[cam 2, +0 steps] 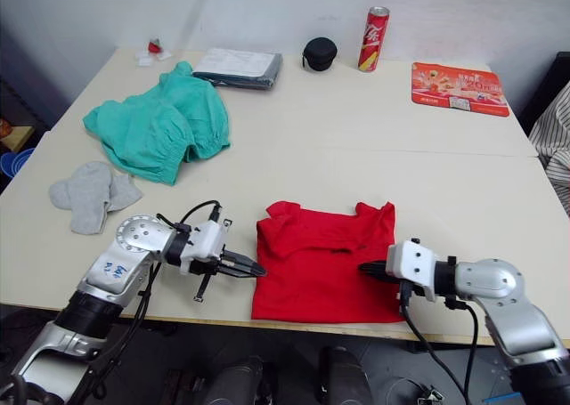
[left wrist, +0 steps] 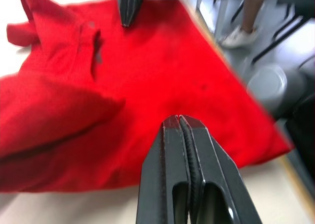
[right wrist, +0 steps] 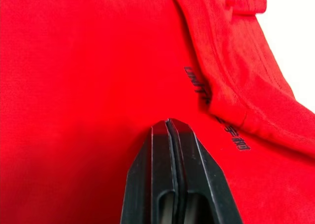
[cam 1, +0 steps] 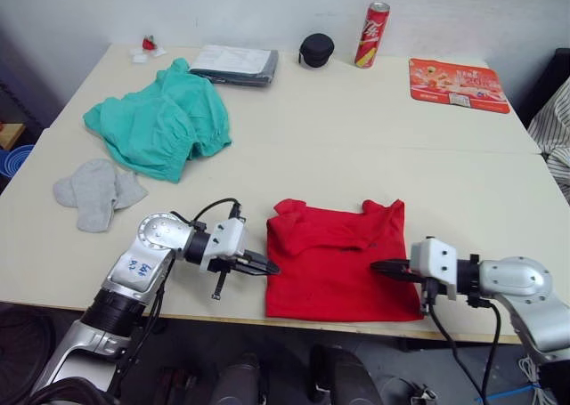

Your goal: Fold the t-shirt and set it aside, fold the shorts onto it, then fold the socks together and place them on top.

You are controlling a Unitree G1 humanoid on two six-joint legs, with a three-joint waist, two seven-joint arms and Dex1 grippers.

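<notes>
While the red t-shirt (cam 1: 343, 263) lay partly folded at the near edge of the counter (cam 1: 356, 138), roughly at its middle, both grippers pointed at it from opposite sides. The left gripper (cam 1: 267, 267) sat at the shirt's left edge with its two black fingers pressed together, tips at the side edge; whether any cloth was pinched between them could not be made out, and in the left wrist view the fingers appeared shut with nothing between them. The right gripper (cam 1: 381, 266) rested over the shirt's right part, fingers likewise together, tips on the red fabric just beside the dark chest print (right wrist: 216, 108).

The shorts (cam 1: 160, 125) lay crumpled toward the far left corner of the counter. The socks (cam 1: 96, 190) lay near the left edge, just nearer than the shorts and well apart from the shirt. Along the far edge stood a folded grey packet (cam 1: 236, 64), a small black round case (cam 1: 316, 49), a red can (cam 1: 372, 35) upright, and a flat red packet (cam 1: 458, 84) toward the far right corner.
</notes>
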